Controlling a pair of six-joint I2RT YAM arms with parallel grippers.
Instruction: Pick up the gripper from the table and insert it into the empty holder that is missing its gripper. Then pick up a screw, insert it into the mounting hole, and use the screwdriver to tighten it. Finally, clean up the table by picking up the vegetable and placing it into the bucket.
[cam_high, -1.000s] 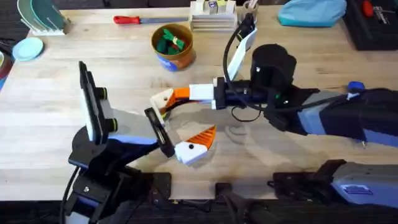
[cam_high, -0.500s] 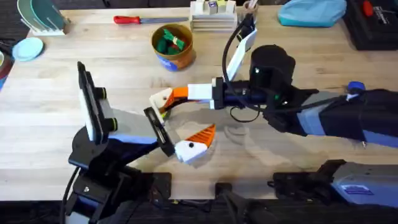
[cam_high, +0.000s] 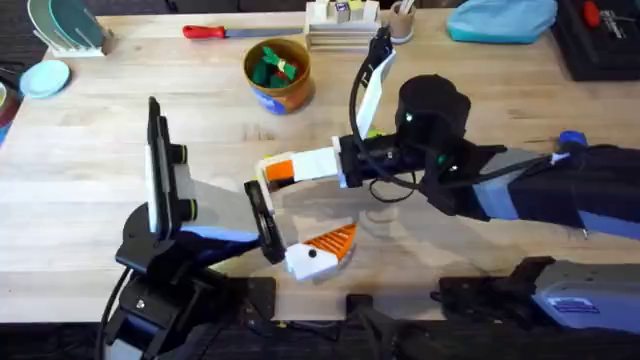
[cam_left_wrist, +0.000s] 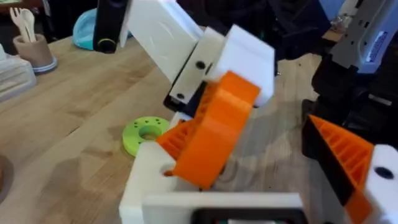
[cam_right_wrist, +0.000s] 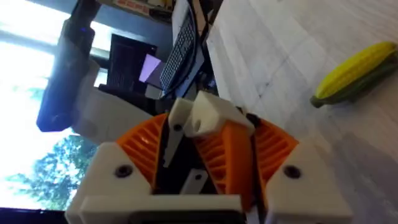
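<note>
Gripper finger orange, ribbed, clamped in right tool (cam_right_wrist: 205, 162); left tool (cam_high: 300, 250) apart.

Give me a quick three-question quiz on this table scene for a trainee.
1. True or false: the red-handled screwdriver lies inside the bucket.
2. What is the right hand clamping? A. the orange gripper finger B. a spoon C. a blue plate
3. Fill in: the toy corn lies on the ____.
Key: 1 false, it lies on the wood beside it; 2 A; 3 table.
</note>
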